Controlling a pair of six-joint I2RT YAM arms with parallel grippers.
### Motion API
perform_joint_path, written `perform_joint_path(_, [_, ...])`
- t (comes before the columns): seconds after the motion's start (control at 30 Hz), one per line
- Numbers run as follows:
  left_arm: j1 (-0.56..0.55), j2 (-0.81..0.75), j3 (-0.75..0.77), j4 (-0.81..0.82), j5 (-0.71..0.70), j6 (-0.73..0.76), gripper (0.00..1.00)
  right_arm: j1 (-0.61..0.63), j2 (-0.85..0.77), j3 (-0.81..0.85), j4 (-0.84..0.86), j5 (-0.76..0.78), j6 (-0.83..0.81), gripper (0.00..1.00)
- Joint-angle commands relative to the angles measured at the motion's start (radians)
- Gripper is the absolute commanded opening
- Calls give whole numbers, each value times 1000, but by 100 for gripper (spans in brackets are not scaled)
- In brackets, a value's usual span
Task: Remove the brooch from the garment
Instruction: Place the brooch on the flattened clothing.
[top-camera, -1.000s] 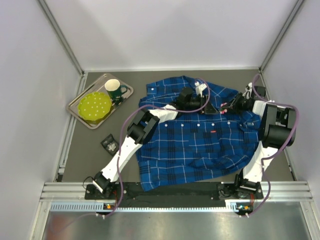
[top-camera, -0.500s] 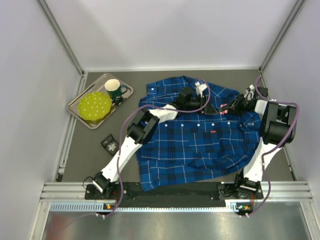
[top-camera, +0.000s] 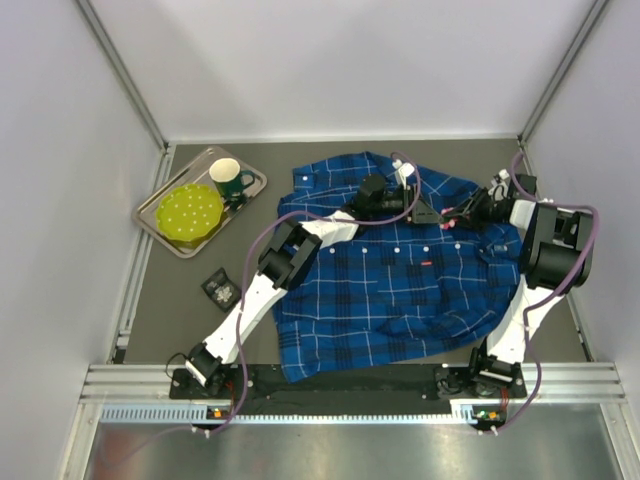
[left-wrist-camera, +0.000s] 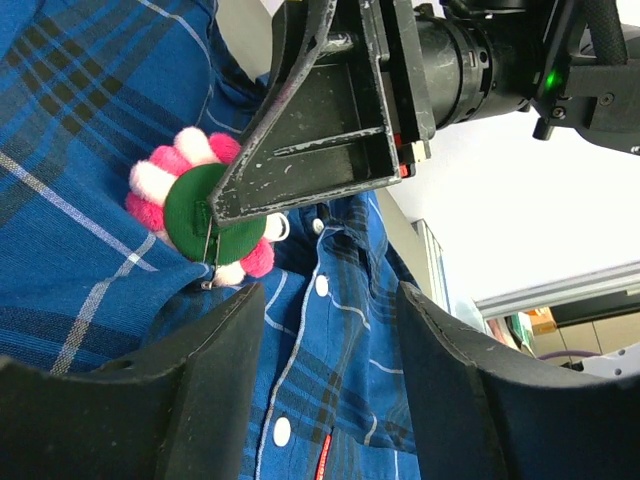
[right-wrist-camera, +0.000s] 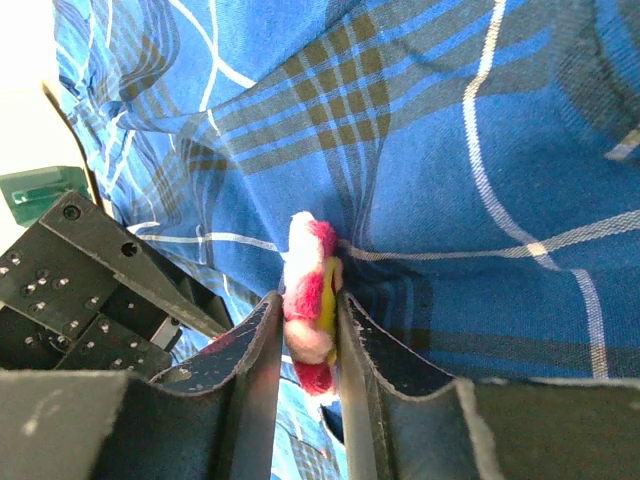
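Red tag (left-wrist-camera: 325, 452) on garment (left-wrist-camera: 90, 250) unreadable. Right gripper (right-wrist-camera: 307, 300) pinches brooch (right-wrist-camera: 305, 270); left gripper (left-wrist-camera: 330, 300) spread. Brooch's green backing faces left wrist view only.

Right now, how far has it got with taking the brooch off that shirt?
Done: the right claw is closed on the pink brooch. In hand: working it loose, as it looks still pinned to the garment, with the left claw open just beside it. Left: pulling it free of the cloth.

Woven cloth garment (top-camera: 400, 290), fuzzy felt brooch (left-wrist-camera: 180, 205), shiny metal tray (top-camera: 252, 182)
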Motion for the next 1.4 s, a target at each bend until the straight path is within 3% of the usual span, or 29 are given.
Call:
perform_joint_path(0.0, [-5,0,28,34,-29,23,60,-9,-68,-6,4,3,-21,28])
perform_joint_path(0.27, [-10,14,38,0,-63,39,60,-9,-117,-47,7,65,-28,44])
perform_joint_path(0.47, [-10,11,38,-20,-87,39,60,-6,-189,-93,13,155,-42,47])
perform_joint_path(0.67, [-10,5,38,-64,-91,69,60,7,-237,-116,13,226,-61,30])
perform_joint_path(1.03, [-8,-12,33,-97,-95,98,59,34,-195,-96,2,281,-76,15])
perform_joint_path(1.13, [-8,-14,32,-103,-95,105,59,34,-195,-104,-25,315,-85,6])
perform_joint_path(1.37, [-8,-17,30,-117,-97,115,58,35,-203,-139,-22,365,-70,0])
